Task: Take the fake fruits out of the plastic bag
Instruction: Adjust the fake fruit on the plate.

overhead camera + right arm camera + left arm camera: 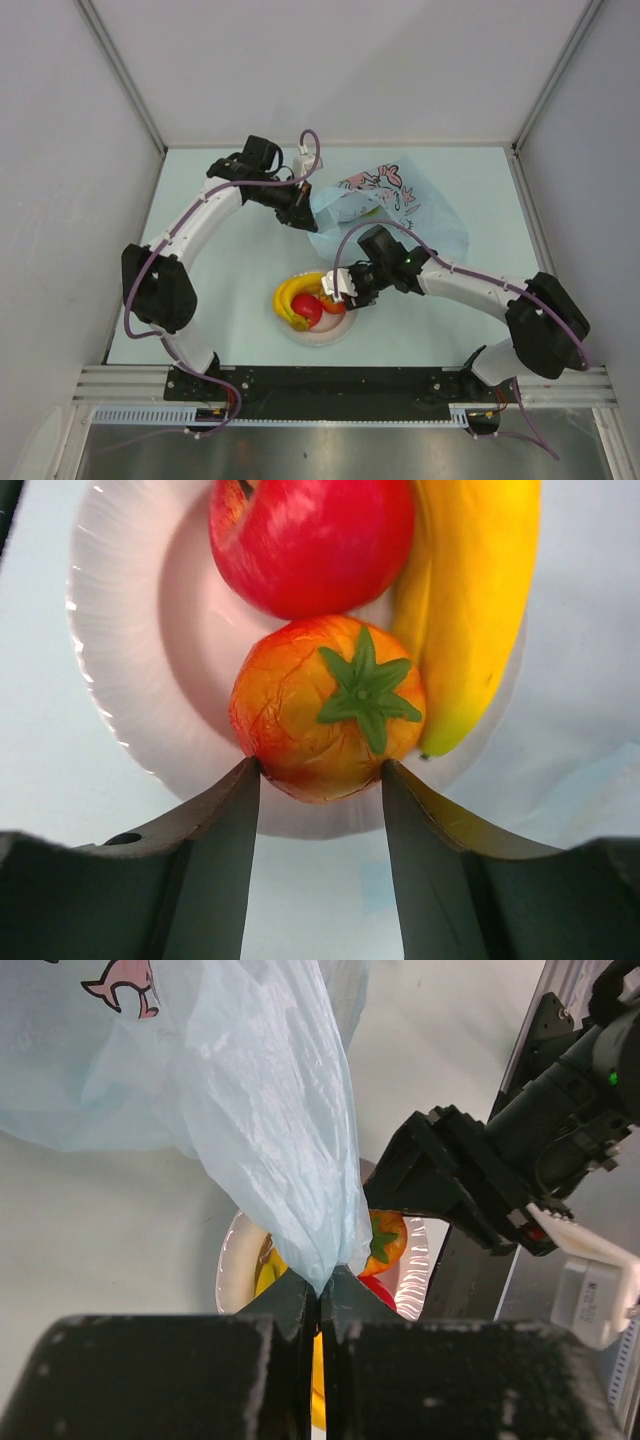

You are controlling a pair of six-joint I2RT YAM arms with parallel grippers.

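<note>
Placing a fruit on the plate (pixel 322 339) appears to be the step in hand. Top view: the bag (pixel 400 205) lies at upper centre, one corner raised by the left gripper (pixel 300 213). The right gripper (pixel 347 290) hangs over the plate at centre, which carries a banana (pixel 288 296), an apple (pixel 307 311) and an orange fruit (pixel 333 304). Left wrist: jaws pressed together, pinching a fold of the bag, whose contents cannot be made out. Right wrist: jaws half spread, tips flanking the orange fruit, which rests on the plate. The next move probably calls for lifting clear without nudging the fruit, then reaching into the bag mouth for any fruit remaining.
</note>
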